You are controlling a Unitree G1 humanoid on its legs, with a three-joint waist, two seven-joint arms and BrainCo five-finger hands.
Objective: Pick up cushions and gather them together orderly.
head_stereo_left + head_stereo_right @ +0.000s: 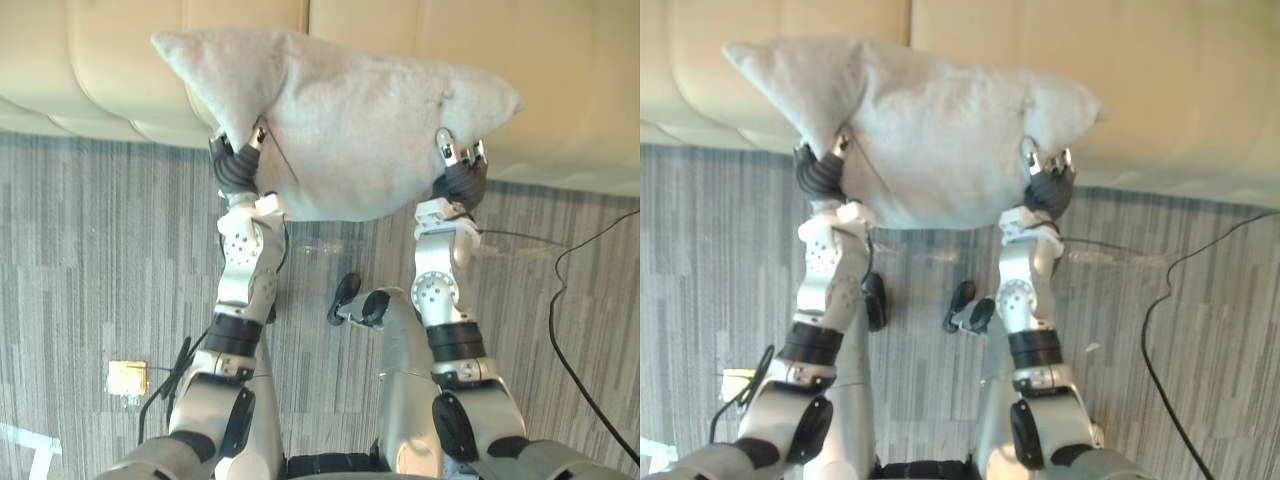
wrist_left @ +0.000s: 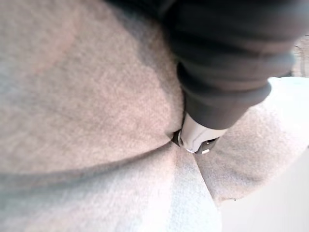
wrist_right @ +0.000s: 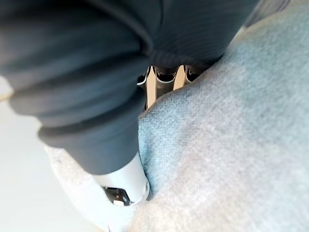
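Cushion (image 1: 350,130) of pale grey, soft-napped cloth hangs in the air between the two arms, held clear of the grey striped carpet (image 1: 80,250) and level with the front edge of the cream sofa (image 1: 500,50) behind it. It lies broadside to the robot, with one pointed corner standing up to the left and a blunter corner to the right, and its belly sags between the grips. The left hand (image 1: 237,165) grips the cushion at its lower left edge, under the pointed corner. In the left wrist view its thumb (image 2: 195,137) is pressed deep into the cloth, which creases around it, and the fingers lie hidden behind the fabric. The right hand (image 1: 460,180) grips the lower right edge in the same way. In the right wrist view its thumb (image 3: 123,186) is sunk into the cloth on the near side, while the fingers (image 3: 166,79) show past the edge on the far side, so a fold of cushion is pinched between them. Both wrists are raised and bent upward into the load. A small yellow square plate (image 1: 127,377) lies on the carpet by the left arm, well apart from the cushion.
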